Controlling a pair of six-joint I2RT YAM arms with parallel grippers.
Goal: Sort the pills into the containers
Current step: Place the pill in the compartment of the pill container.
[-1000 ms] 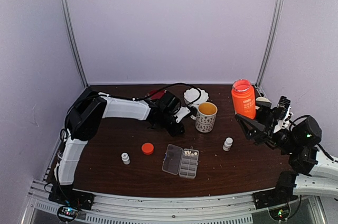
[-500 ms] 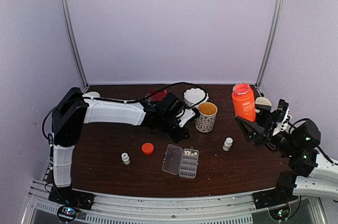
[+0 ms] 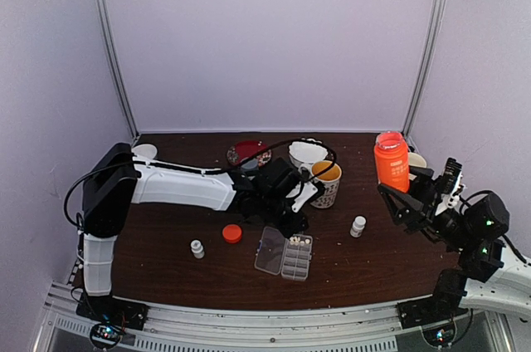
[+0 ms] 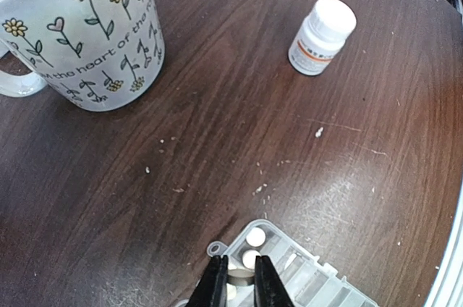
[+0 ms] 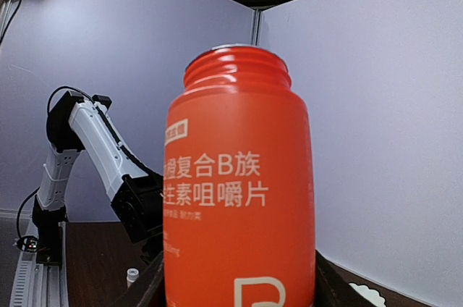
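The clear pill box (image 3: 284, 252) lies open near the table's front, lid flat to the left. Cream pills (image 3: 297, 240) sit in its far cells. In the left wrist view two pills (image 4: 255, 236) lie in the corner cell of the box (image 4: 304, 278). My left gripper (image 3: 294, 223) (image 4: 239, 260) hangs right over that corner, jaws almost together, one pill pinched between the tips. My right gripper (image 3: 405, 193) (image 5: 239, 292) is shut on an uncapped orange bottle (image 3: 392, 161) (image 5: 235, 184), held upright at the right.
A flowered mug (image 3: 325, 183) (image 4: 79, 32) stands just behind the left gripper. A small white bottle (image 3: 358, 226) (image 4: 323, 35) is right of the box, another (image 3: 197, 248) is at the left. An orange cap (image 3: 232, 233), a white bowl (image 3: 307, 153) and a red dish (image 3: 249, 153) are nearby.
The left arm has stretched forward and to the right, from beside the mug to over the box's far end. The right gripper has drifted slightly right with the bottle.
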